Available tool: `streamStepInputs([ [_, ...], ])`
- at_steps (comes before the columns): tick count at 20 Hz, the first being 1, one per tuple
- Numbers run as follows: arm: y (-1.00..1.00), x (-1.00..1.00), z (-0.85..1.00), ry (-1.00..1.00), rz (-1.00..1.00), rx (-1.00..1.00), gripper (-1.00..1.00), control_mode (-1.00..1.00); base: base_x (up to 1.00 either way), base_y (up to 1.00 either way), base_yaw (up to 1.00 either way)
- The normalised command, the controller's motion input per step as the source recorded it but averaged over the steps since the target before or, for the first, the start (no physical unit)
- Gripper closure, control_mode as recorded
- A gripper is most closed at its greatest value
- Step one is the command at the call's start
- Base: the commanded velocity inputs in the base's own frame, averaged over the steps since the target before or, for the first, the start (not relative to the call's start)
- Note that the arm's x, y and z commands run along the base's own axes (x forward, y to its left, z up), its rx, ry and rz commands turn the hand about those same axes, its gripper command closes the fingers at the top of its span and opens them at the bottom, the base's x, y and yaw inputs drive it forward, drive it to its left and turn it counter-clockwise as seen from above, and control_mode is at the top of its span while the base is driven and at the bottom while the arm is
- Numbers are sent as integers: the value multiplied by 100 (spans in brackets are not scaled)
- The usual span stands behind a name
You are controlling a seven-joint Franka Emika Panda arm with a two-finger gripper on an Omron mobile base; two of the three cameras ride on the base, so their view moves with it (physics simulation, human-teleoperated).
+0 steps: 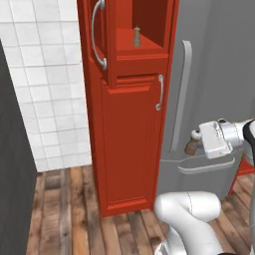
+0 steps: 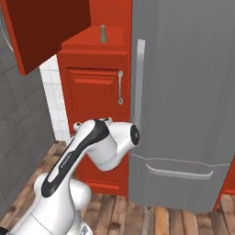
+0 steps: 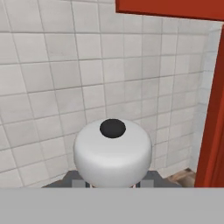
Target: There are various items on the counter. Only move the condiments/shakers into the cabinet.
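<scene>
My gripper is shut on the brown shaker with a white ball top, held in mid-air in front of the grey fridge, lower than the cabinet shelf and to its right. In the hand view the white ball top with its dark hole sits between the fingertips. The tan mill-shaped shaker stands upright on the red shelf of the open cabinet; from the right it shows on the same shelf. The counter is out of view.
The cabinet door stands open with its grey bar handle. A tall red lower cabinet stands below the shelf. A grey fridge is on the right and a white tiled wall on the left. Below is wooden floor.
</scene>
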Motion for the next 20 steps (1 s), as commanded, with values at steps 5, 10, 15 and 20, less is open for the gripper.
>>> streamStepInputs([
  [5,0,0,0,0,0,0,100,100,0,9,10],
  [10,0,0,0,0,0,0,100,100,33,10,0],
  [15,0,0,0,0,0,0,100,100,41,0,0],
  [20,0,0,0,0,0,0,100,100,38,4,-1],
])
